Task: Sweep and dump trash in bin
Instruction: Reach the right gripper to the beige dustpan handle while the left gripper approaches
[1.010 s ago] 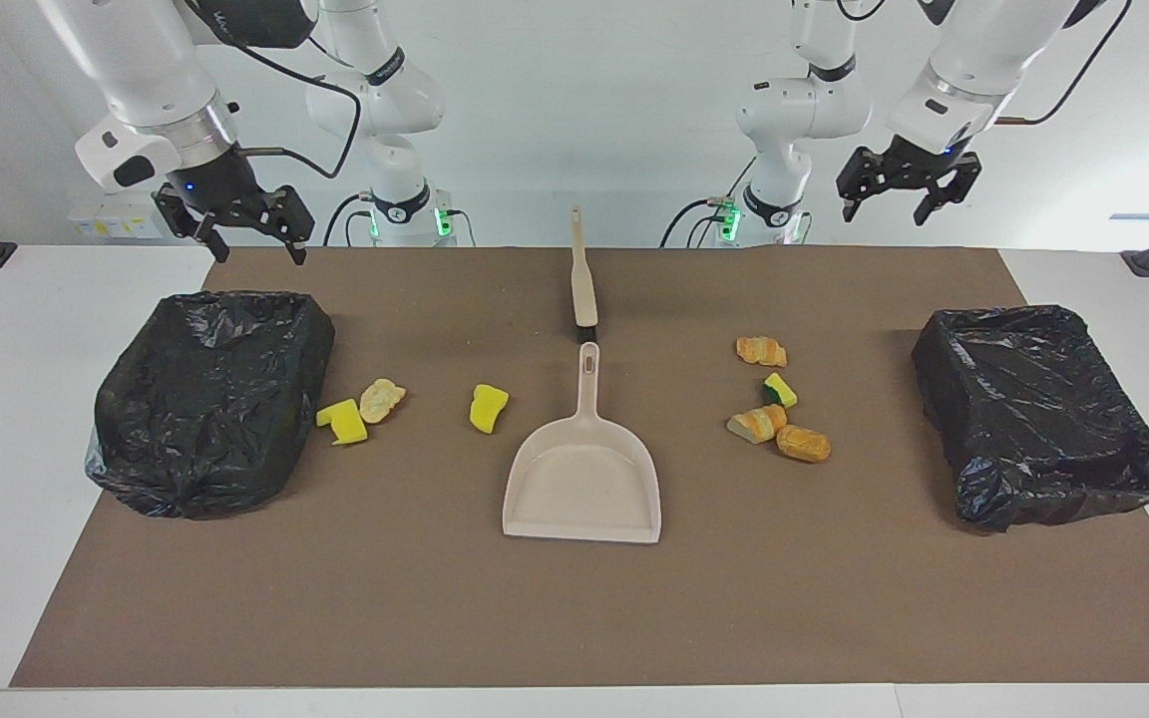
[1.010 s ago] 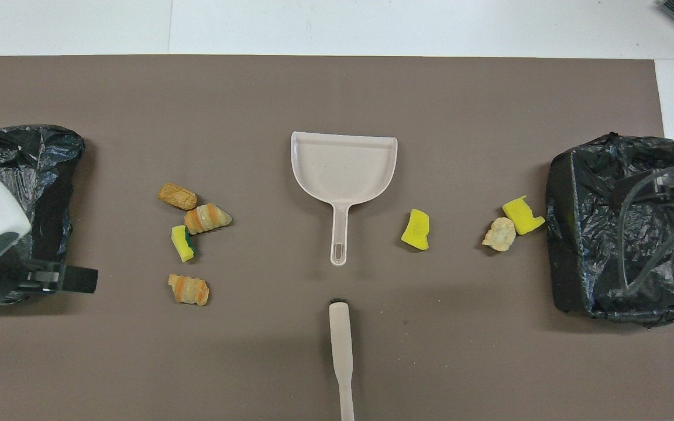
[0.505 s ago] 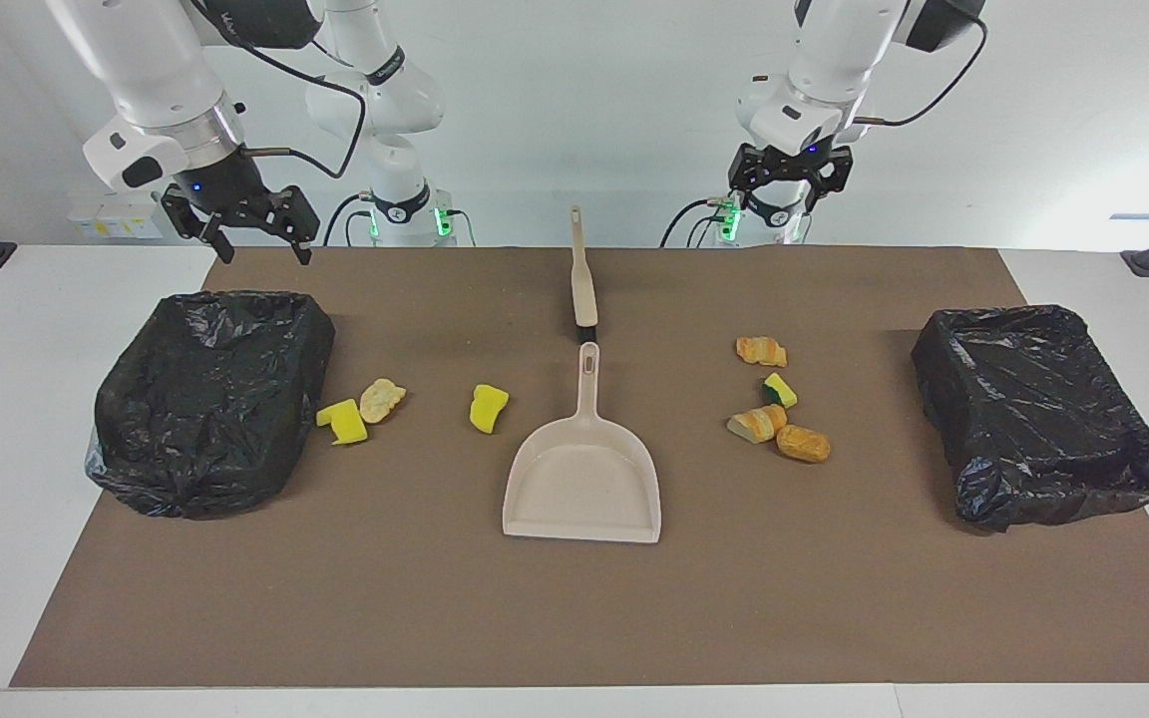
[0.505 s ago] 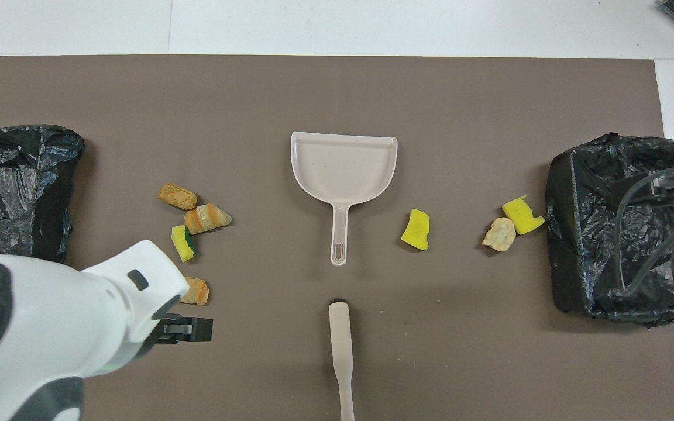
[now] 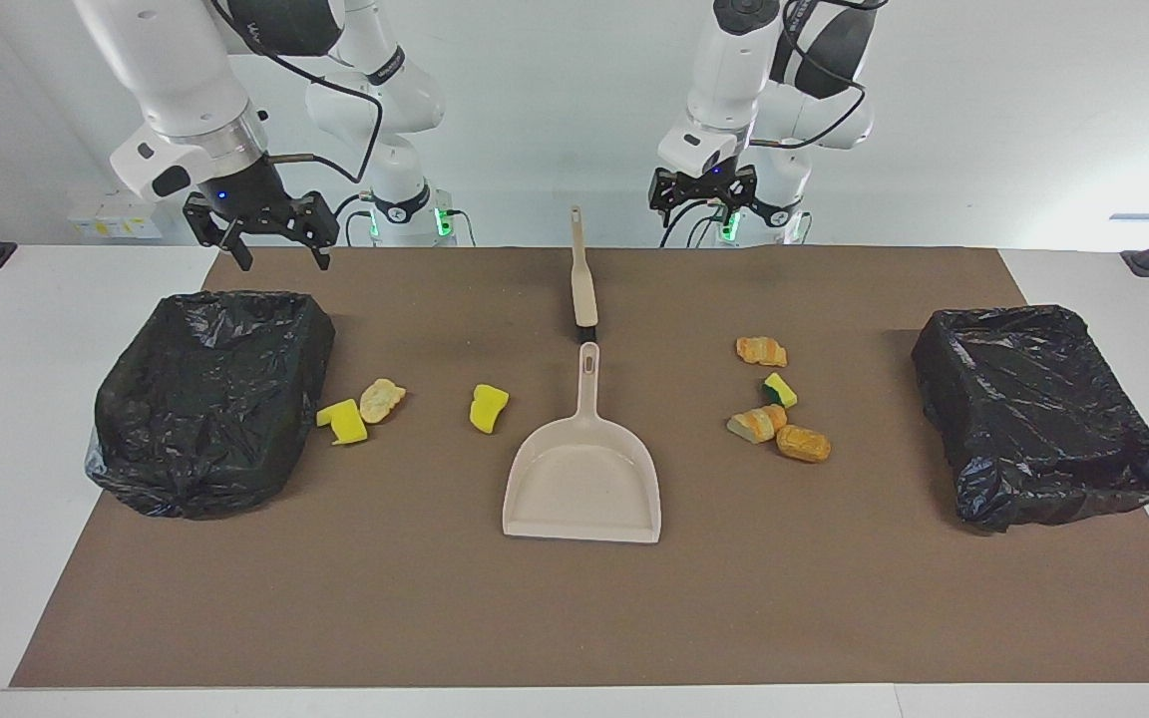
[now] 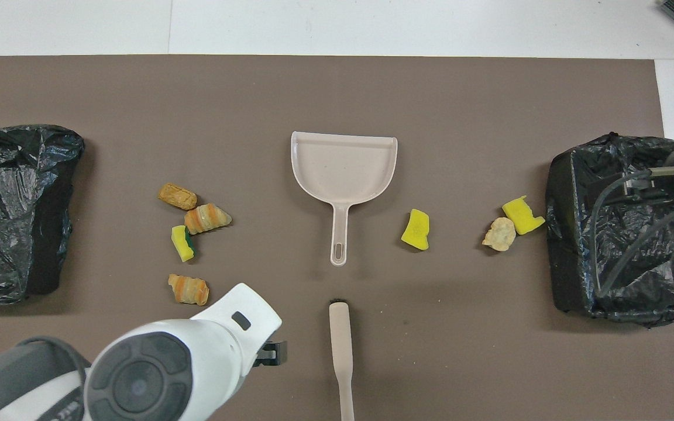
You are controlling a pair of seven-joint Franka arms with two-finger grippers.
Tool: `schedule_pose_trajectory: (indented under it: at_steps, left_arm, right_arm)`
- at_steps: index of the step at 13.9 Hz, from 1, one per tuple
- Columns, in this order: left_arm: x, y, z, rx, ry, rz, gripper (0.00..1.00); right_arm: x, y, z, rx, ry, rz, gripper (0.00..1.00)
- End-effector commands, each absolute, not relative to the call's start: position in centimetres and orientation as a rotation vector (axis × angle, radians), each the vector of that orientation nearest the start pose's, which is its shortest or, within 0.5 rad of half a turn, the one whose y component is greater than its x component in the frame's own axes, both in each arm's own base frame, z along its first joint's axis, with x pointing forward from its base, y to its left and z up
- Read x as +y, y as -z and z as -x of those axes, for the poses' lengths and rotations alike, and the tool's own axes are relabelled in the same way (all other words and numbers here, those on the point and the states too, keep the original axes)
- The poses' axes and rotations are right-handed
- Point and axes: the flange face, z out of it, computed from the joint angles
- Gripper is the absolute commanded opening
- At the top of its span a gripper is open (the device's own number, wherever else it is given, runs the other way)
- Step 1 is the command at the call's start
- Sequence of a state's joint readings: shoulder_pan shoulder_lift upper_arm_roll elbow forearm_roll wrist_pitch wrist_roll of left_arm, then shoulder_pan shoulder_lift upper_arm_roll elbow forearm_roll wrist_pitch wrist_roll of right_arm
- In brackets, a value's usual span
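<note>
Both grippers are up in the air, jaws wide apart, nothing in either. The left gripper (image 5: 702,199) hangs over the mat's (image 5: 574,618) edge next to the robots, just beside the brush (image 5: 582,274) handle on the left arm's side. The right gripper (image 5: 277,242) hovers over the bin (image 5: 205,399) at the right arm's end.

The trash sits in two bunches either side of the dustpan (image 5: 584,479): four pieces (image 5: 776,404) toward the left arm's end, between the dustpan and the other bin (image 5: 1043,414), and three pieces (image 5: 405,407) toward the right arm's end. All on the mat, none in the dustpan.
</note>
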State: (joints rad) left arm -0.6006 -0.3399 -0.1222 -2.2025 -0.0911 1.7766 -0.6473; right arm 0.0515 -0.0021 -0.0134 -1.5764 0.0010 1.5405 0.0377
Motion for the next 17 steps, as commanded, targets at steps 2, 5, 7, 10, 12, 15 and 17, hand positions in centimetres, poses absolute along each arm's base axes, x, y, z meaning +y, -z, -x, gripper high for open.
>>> schedule_pose_trajectory:
  at_steps: [2,5,7,10,12,15,17]
  left_arm:
    - [-34.3,-47.8,-27.8,0.026,-0.089,3.167,1.0]
    - [-39.6,-41.4,-24.2,0.03,-0.129,3.137,1.0]
    - [-41.6,-39.0,-22.2,0.012,-0.099,3.164,1.0]
    - [-43.0,-37.3,-20.8,0.062,-0.096,3.168,1.0]
    - [-43.8,-36.2,-19.5,0.108,-0.099,3.177,1.0]
    - [-45.5,-31.1,-17.7,0.167,-0.137,3.139,1.0]
    - [-45.4,-31.9,-17.9,0.178,-0.138,3.137,1.0]
  right_arm:
    - [4.8,-59.7,-55.5,0.013,-0.065,3.125,1.0]
    - [8.2,-57.7,-56.0,0.039,-0.079,3.125,1.0]
    - [10.1,-56.5,-56.2,0.062,-0.08,3.126,1.0]
    - [14.4,-53.7,-56.7,0.143,-0.082,3.105,1.0]
    - [17.7,-51.7,-57.5,0.185,-0.068,3.07,1.0]
    - [23.8,-48.4,-57.7,0.24,-0.028,3.059,1.0]
    - [27.6,-45.9,-57.3,0.247,-0.026,3.06,1.0]
